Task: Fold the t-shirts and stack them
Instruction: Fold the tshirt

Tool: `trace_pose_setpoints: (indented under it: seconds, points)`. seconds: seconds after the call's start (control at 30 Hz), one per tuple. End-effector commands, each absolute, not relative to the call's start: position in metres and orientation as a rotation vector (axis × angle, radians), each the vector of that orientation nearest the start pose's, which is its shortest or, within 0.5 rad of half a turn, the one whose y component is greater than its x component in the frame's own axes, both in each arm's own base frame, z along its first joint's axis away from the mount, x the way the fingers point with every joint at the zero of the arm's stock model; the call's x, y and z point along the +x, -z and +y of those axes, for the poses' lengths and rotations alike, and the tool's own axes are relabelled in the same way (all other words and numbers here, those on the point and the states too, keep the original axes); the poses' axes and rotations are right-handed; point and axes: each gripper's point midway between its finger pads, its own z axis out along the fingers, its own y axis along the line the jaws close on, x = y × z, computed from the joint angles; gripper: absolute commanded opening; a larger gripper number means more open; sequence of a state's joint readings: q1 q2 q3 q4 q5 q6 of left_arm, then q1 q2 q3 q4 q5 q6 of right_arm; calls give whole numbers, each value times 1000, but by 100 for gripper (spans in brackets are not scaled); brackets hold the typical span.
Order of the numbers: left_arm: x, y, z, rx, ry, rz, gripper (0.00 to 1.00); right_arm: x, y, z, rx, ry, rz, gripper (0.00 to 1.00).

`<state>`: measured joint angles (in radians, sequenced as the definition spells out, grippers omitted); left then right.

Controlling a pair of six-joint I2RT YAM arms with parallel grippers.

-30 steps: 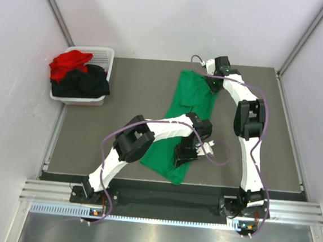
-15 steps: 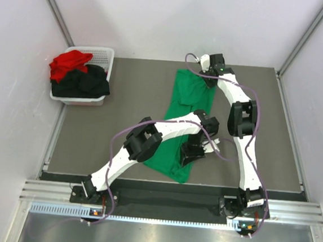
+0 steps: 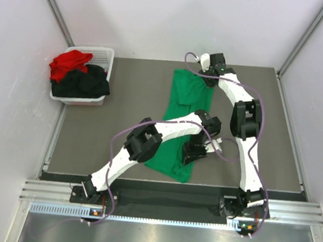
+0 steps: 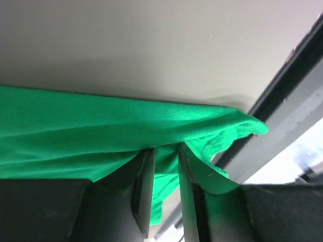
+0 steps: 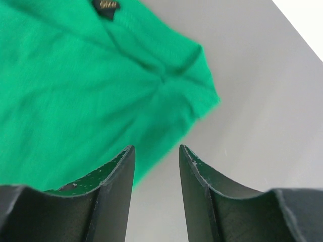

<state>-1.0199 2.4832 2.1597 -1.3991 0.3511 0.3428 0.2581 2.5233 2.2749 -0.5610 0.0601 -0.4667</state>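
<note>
The green t-shirt (image 3: 190, 93) lies on the grey table as a long narrow strip running from the far side toward the near edge. My left gripper (image 3: 194, 152) is shut on a fold of the green t-shirt (image 4: 101, 121) near its lower right side, and cloth fills the gap between the jaws of this left gripper (image 4: 165, 154). My right gripper (image 3: 208, 80) hovers at the shirt's far right corner. This right gripper (image 5: 156, 151) is open and empty, with the green t-shirt (image 5: 75, 91) and its collar label just ahead. The red t-shirt (image 3: 69, 62) and black t-shirt (image 3: 85, 85) sit crumpled in the basket.
The white basket (image 3: 108, 54) stands at the far left of the table. A dark rail (image 3: 167, 185) runs along the table's near edge. Slanted frame posts stand at the far corners. Purple cables loop beside both arms.
My left gripper has carried its fold of green cloth a little right. The right gripper has shifted left at the far end and widened slightly.
</note>
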Motion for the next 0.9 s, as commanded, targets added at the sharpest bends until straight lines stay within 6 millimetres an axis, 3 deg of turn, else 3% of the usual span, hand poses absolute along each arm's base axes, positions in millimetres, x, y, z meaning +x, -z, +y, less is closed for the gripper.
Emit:
trace_pose_setpoints:
  seconds: [0.0,0.1,0.17,0.3,0.4,0.57,0.77,0.87]
  points:
    - [218,-38,-423,1998,477,2264,32,618,-162,124,-709,181,2076,42]
    - [225,-75,-416,1964,420,2202,32,605,-176,113,-686,176,2072,42]
    - [229,-90,-408,1933,360,2200,32,596,-183,104,-670,174,2086,43]
    - [221,-122,-388,1925,325,2202,32,578,-179,94,-672,159,2126,43]
    - [209,-128,-374,1945,323,2221,33,564,-168,91,-680,141,2168,43]
    - [184,-115,-367,2009,407,2271,31,547,-136,89,-676,102,2251,43]
    - [148,-109,-378,2097,549,2274,35,545,-109,97,-670,10,2313,44]
    - [126,-100,-381,2156,612,2287,36,551,-105,97,-668,-5,2314,44]
